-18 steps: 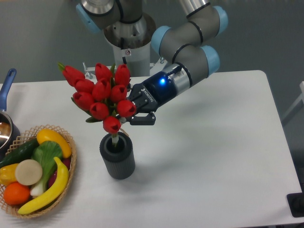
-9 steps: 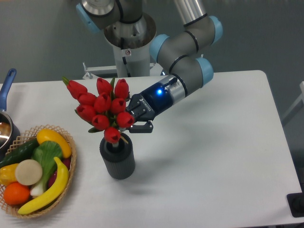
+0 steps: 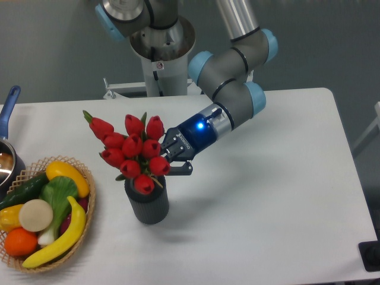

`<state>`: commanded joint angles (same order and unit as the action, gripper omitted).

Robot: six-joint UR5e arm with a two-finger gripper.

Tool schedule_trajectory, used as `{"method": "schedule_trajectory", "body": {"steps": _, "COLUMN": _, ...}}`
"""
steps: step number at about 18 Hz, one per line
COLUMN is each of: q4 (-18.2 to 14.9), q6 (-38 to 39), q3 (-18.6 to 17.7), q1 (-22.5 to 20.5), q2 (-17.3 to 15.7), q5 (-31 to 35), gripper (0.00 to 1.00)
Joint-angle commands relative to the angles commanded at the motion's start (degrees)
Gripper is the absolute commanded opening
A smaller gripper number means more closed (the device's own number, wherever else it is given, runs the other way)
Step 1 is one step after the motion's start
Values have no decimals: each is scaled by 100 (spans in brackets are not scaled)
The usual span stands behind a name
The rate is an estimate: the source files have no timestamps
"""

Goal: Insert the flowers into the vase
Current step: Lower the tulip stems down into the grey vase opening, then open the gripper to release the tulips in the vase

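Even, diffuse overhead light; the white table (image 3: 267, 196) reads bright without blown glare. Soft faint shadows fall right of and below the vase (image 3: 146, 202) and under the wicker basket (image 3: 89, 205). Focus fairly sharp overall, slight softness and compression grain; a blue indicator light glows on the gripper (image 3: 173, 159) wrist.

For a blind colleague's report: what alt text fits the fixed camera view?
A robot gripper holds a bunch of red tulips with stems down in a dark grey ribbed vase on a white table. A wicker basket of fruit and vegetables sits at left.
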<state>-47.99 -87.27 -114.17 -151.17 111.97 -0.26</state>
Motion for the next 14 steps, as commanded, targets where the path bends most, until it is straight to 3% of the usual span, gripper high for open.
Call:
{"method": "schedule_trajectory", "body": {"steps": 3, "q4": 18, "q6": -176, "q3": 18, "q1": 0, "q2": 158, "q5": 0, "gripper": 23}}
{"method": "schedule_trajectory", "body": {"steps": 12, "q4": 9, "q6": -177, "q3": -17, "q1": 26, "q2": 176, "q5": 369, "gripper": 27}}
{"method": "schedule_trajectory", "body": {"steps": 14, "q4": 17, "q6": -194, "q3": -18, "q1": 26, "q2": 168, "q5": 369, "gripper": 32}}
